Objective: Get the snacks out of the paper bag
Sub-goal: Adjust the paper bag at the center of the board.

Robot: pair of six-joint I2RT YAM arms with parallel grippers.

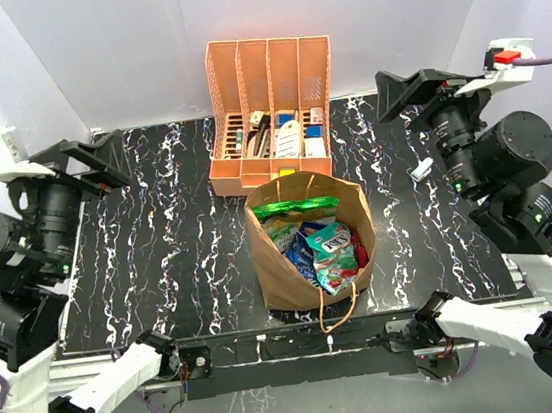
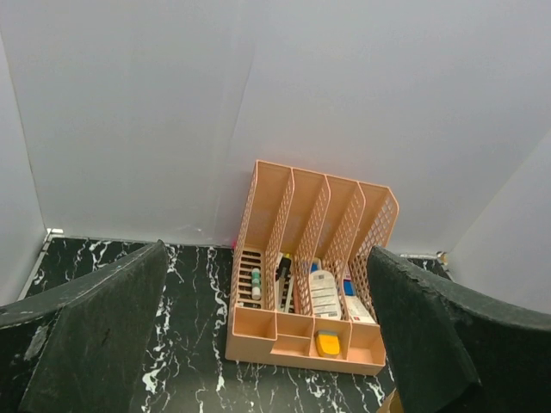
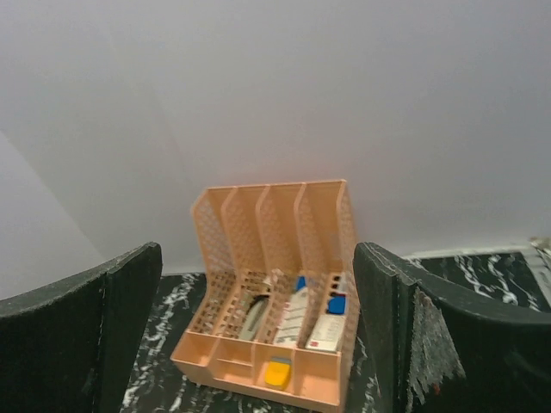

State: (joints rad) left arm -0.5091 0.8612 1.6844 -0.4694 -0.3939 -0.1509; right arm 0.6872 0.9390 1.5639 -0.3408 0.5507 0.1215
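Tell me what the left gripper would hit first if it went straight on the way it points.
Either the orange organiser, in view ahead of the left gripper, or the back wall; depth is unclear, so I can't tell whether it would meet the organiser or pass over it to the wall.

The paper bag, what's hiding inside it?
Shiny snack packets fill the paper bag: a green packet at the back, blue, teal and red ones nearer. Anything beneath them is covered.
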